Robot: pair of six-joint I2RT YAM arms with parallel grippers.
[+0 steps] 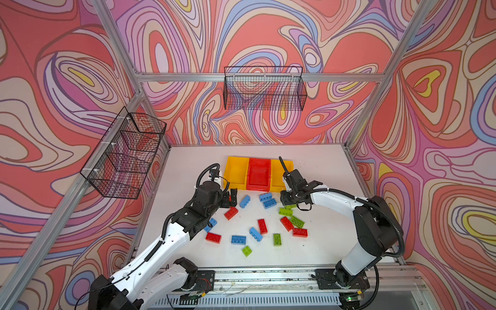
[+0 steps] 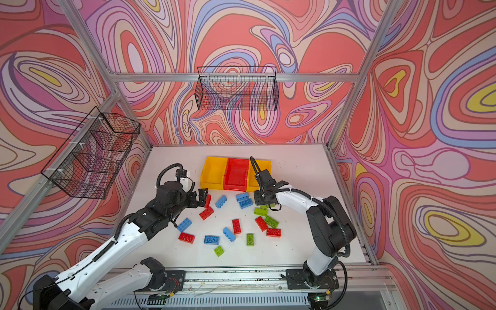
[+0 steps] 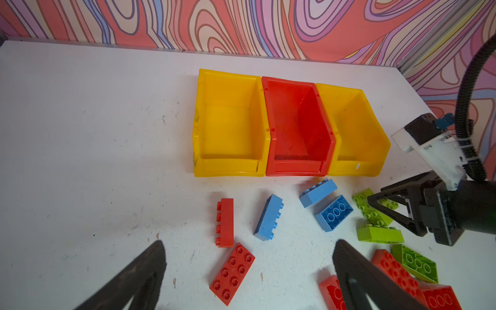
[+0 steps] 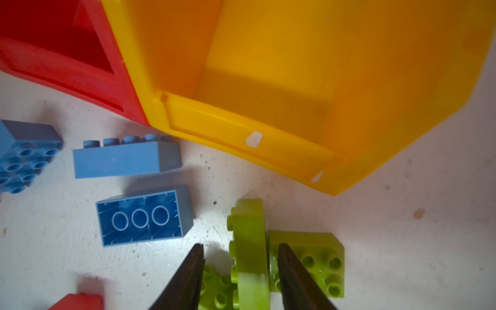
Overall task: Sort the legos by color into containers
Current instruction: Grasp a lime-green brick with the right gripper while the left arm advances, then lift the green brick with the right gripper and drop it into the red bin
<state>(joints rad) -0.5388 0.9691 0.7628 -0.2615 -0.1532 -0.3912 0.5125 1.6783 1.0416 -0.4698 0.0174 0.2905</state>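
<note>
The red bin [image 3: 314, 120] stands empty between two empty yellow bins [image 3: 228, 88], all three joined in a row. In front of the red bin, red legos [image 1: 262, 226], blue legos [image 1: 244, 201] and green legos [image 1: 277, 239] lie scattered, some upturned or on edge.

Left arm [image 1: 161, 247], right arm [image 1: 330, 200] — white shells, black joints, ribbed black cable [image 3: 462, 91]; end effector fingers [image 3: 357, 276] black, tapered.

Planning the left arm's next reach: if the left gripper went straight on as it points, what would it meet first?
Probably the front of the left yellow bin, ahead beyond the red and blue bricks; depth is unclear.
</note>
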